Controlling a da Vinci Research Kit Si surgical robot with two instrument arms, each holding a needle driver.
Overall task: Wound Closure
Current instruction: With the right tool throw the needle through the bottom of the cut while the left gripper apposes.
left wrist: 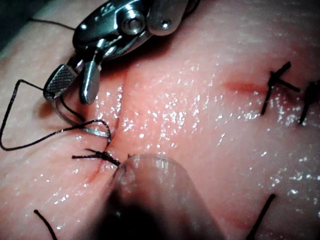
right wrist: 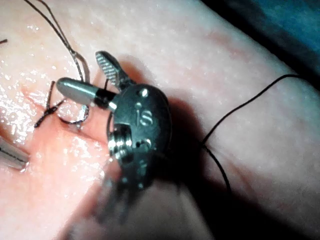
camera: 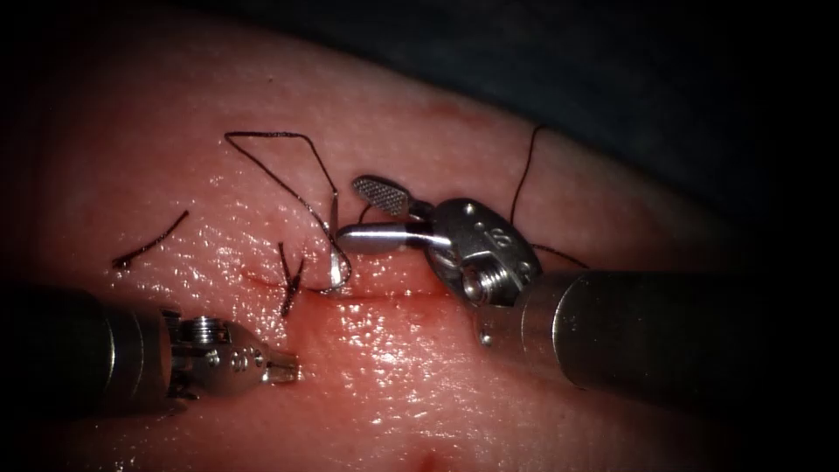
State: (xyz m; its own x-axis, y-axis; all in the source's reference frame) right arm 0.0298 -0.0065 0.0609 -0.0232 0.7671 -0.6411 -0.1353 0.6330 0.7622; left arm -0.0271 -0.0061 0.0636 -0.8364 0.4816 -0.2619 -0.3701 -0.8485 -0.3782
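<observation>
The curved needle stands in the tissue at the cut, its lower curve buried and its upper end free. Black thread loops up and to the left from it. My right tool is open just to the right of the needle, its lower jaw almost touching the shaft, and it holds nothing. The same open jaws appear in the right wrist view beside the needle. My left tool lies low on the left, shut and holding nothing. The left wrist view looks over the needle at the right tool.
A tied stitch with short cut ends sits just left of the needle. A loose thread piece lies further left. More thread trails behind the right tool. Two other stitches are at a separate cut.
</observation>
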